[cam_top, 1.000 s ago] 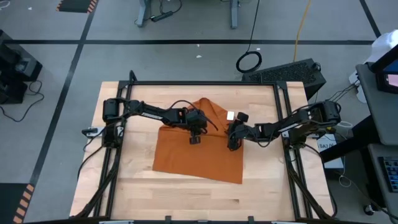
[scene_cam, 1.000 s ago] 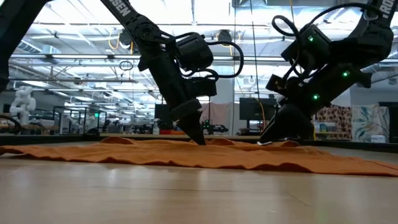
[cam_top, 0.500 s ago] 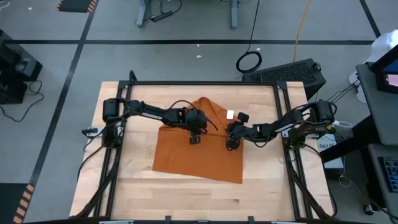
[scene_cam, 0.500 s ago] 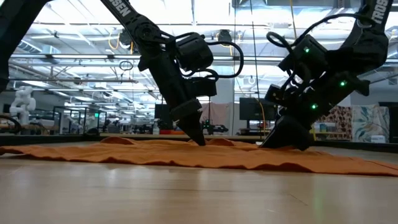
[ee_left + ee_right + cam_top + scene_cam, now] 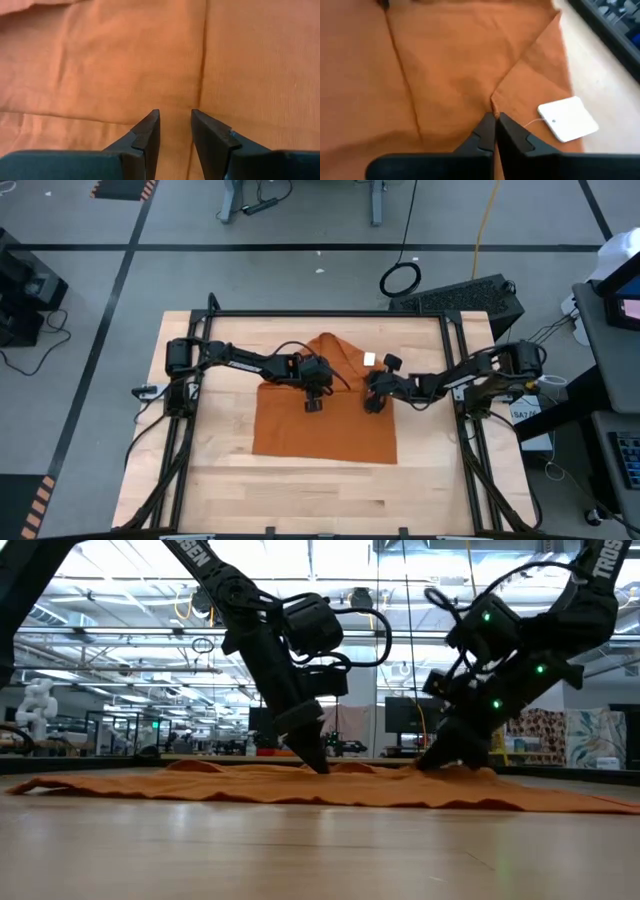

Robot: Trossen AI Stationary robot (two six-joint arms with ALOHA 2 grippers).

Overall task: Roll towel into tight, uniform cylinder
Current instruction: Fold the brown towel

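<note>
Partly hidden under both arms, the towel (image 5: 322,420) lies creased; right gripper (image 5: 494,121) pinches its fold, left gripper (image 5: 175,131) narrowly parted

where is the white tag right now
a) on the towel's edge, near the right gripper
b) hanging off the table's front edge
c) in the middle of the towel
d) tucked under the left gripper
a: the white tag lies on the towel's edge, close to the right gripper, which is shut on a fold of the towel.
</note>
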